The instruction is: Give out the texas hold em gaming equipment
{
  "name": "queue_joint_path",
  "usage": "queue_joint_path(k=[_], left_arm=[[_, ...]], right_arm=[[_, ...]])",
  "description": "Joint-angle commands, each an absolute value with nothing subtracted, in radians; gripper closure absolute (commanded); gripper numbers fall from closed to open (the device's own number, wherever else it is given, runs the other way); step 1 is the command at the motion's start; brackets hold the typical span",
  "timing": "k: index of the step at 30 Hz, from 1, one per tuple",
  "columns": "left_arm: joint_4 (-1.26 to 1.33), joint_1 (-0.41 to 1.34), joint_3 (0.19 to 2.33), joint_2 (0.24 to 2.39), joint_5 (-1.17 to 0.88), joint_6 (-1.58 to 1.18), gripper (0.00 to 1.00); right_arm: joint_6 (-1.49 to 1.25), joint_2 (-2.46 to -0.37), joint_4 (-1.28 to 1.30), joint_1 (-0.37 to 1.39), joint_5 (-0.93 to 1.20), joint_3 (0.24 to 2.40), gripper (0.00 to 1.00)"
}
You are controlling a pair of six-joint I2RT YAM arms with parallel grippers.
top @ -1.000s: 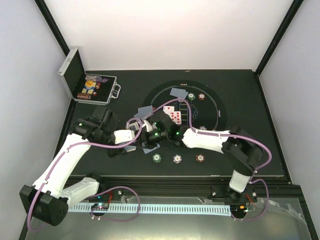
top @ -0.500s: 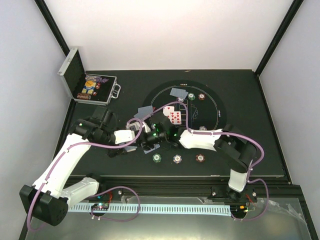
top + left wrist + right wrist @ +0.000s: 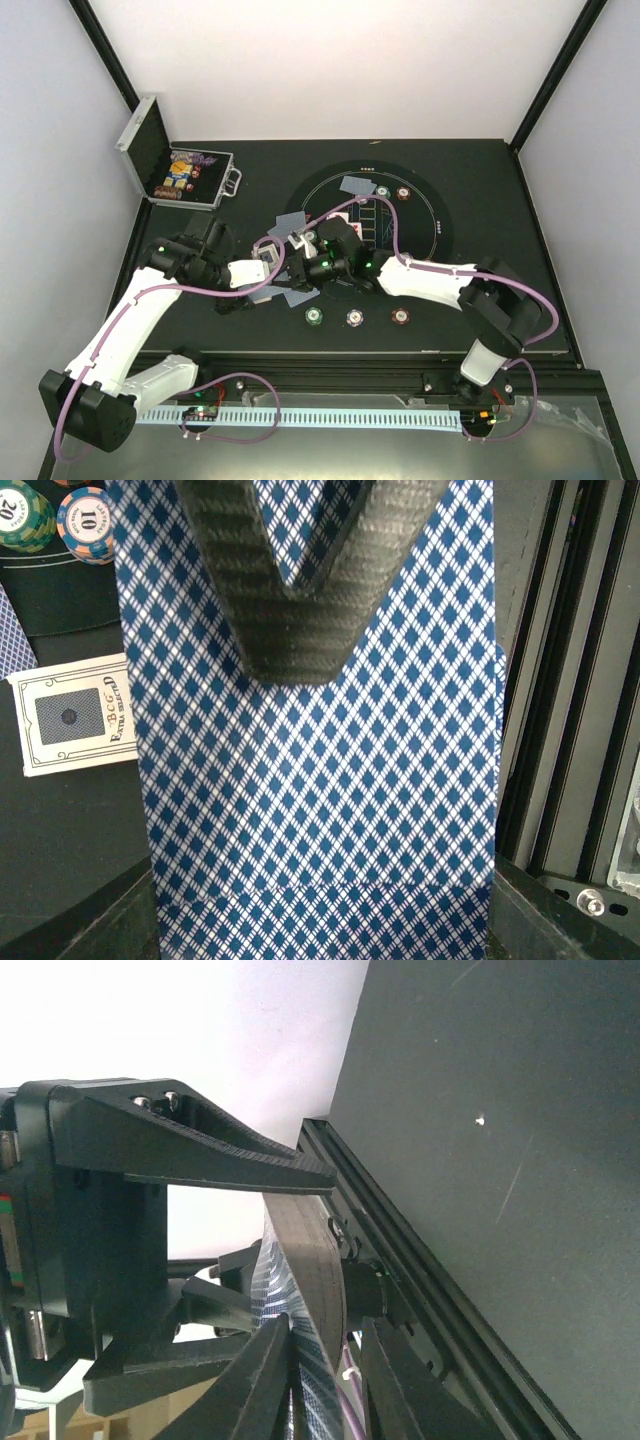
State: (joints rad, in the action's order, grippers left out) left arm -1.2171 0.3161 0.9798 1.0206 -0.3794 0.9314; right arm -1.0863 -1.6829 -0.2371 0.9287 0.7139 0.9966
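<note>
My left gripper (image 3: 281,272) is shut on a deck of cards (image 3: 320,780) whose blue diamond backs fill the left wrist view. My right gripper (image 3: 306,270) meets it over the mat's left edge. In the right wrist view the bent deck (image 3: 312,1260) stands edge-on and one card (image 3: 318,1375) reaches down between my right fingers (image 3: 262,1380). One finger lies against it; a gap shows on the other side. Green (image 3: 314,316), white (image 3: 355,317) and red (image 3: 401,316) chips lie in a row nearby. Face-down cards (image 3: 358,186) and two chips (image 3: 403,193) lie further back.
The open silver case (image 3: 185,175) with more chips stands at the back left. Another face-down card (image 3: 290,225) lies left of the round mat (image 3: 430,225). A white printed card (image 3: 75,715) and two chips (image 3: 85,510) lie beside the deck. The black rail (image 3: 400,352) runs along the near edge.
My right gripper has shifted a little right and its jaws have narrowed around a card. The left arm with the deck has stayed put.
</note>
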Motion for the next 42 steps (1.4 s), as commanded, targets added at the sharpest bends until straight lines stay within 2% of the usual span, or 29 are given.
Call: queue_joint_path(k=[1,4,7,13,15,17,19,21,25,29,32,38,42], left_arm=[[-1.224,0.314,1.020,1.006,-0.390,0.936,0.98],[-1.224,0.314,1.019,1.006,-0.389,0.935,0.98],[-1.224,0.314,1.019,1.005,-0.389,0.936,0.98],[-1.223,0.314,1.020,1.009,-0.388,0.936,0.98],[-1.221,0.314,1.018,1.009,-0.387,0.935,0.98],[-1.221,0.315,1.017,1.011,-0.387,0.935,0.99],[-1.220,0.314,1.018,1.012,-0.387,0.933,0.98],[-1.218,0.314,1.014,1.011,-0.387,0.933,0.98],[-1.219,0.314,1.013,1.016,-0.385,0.931,0.98],[-1.224,0.314,1.018,1.015,-0.379,0.928,0.98],[-1.221,0.314,1.015,1.011,-0.374,0.926,0.98],[-1.223,0.315,1.017,1.018,-0.362,0.930,0.98],[-1.221,0.314,1.016,1.017,-0.356,0.937,0.98]], right_arm=[[-1.032,-1.649,-0.107,0.917,0.671,1.007,0.80],[-0.994,-1.624,-0.048,0.912,0.656,1.021,0.85],[-0.964,-1.600,-0.001,0.887,0.654,1.019,0.97],[-0.847,-1.542,0.140,0.808,0.657,1.048,0.99],[-0.730,-1.533,0.249,0.772,0.636,1.110,0.99],[-0.593,-1.538,0.435,0.737,0.556,1.194,0.99],[-0.448,-1.558,0.606,0.726,0.304,1.291,0.99],[-0.315,-1.581,0.672,0.727,0.064,1.345,0.99],[0.017,-1.628,0.483,0.746,-0.479,1.260,0.99],[0.448,-1.719,0.084,0.754,-0.751,1.101,0.99],[0.632,-1.807,-0.134,0.755,-0.801,1.049,0.99],[0.650,-1.969,-0.115,0.754,-0.785,1.122,0.99],[0.614,-1.990,-0.072,0.753,-0.758,1.123,0.99]])
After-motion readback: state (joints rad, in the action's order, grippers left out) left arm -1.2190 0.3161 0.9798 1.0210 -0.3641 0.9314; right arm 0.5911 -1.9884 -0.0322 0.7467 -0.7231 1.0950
